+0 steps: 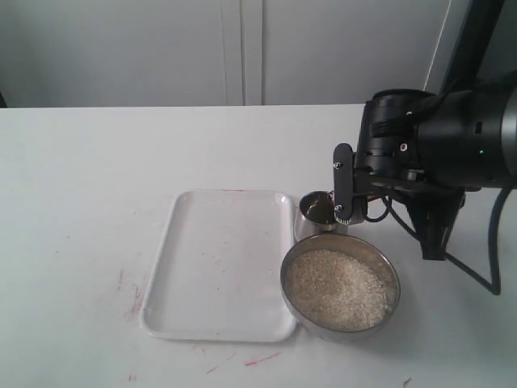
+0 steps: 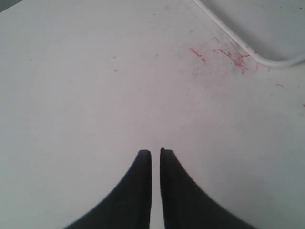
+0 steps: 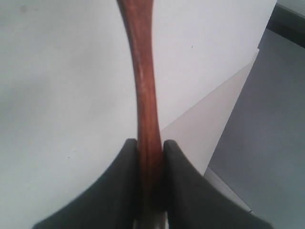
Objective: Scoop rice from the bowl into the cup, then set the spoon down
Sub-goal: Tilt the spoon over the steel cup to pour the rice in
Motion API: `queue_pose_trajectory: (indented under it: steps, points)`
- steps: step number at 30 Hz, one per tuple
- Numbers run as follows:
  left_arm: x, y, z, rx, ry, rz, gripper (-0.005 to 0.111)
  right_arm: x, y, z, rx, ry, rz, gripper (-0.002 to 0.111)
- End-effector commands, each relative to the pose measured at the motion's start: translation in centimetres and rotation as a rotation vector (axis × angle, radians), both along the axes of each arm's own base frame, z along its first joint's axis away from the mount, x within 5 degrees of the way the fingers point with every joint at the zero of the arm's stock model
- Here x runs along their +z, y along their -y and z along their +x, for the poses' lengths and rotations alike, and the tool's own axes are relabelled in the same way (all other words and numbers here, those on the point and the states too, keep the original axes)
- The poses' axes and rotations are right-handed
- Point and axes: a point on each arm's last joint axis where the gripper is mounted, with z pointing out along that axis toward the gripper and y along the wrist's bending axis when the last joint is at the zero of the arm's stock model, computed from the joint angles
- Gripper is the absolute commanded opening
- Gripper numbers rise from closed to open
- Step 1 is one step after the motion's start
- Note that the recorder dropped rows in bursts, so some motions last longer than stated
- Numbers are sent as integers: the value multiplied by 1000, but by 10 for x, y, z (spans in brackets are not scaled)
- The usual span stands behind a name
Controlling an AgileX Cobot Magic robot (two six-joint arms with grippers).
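Between right jaws, spoon (image 3: 143,95) handle

White tray (image 1: 218,267) on white table (image 1: 81,202) — red smudges (image 2: 228,55) nearby.

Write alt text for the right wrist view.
A reddish-brown wooden spoon is clamped by its handle between the right gripper's two black fingers and runs away from the camera over a white table. The spoon's bowl is out of frame.

Far end of dark reddish-brown wooden spoon (image 3: 143,90) cut off by frame edge, right wrist view. Small shiny steel cup (image 1: 313,207) partly hidden behind right tool (image 3: 150,143).
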Motion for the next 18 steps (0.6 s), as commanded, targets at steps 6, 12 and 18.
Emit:
queue_pose_trajectory:
  steps: [6,12,18]
  points:
    - [-7,0,-1,-4,-59,-5,14,4,3,2,30,-7,-50,0]
    - [-7,0,-1,-4,-59,-5,14,6,4,4,56,4,-85,0]
    - [-7,0,-1,-4,-59,-5,14,8,5,6,74,11,-107,0]
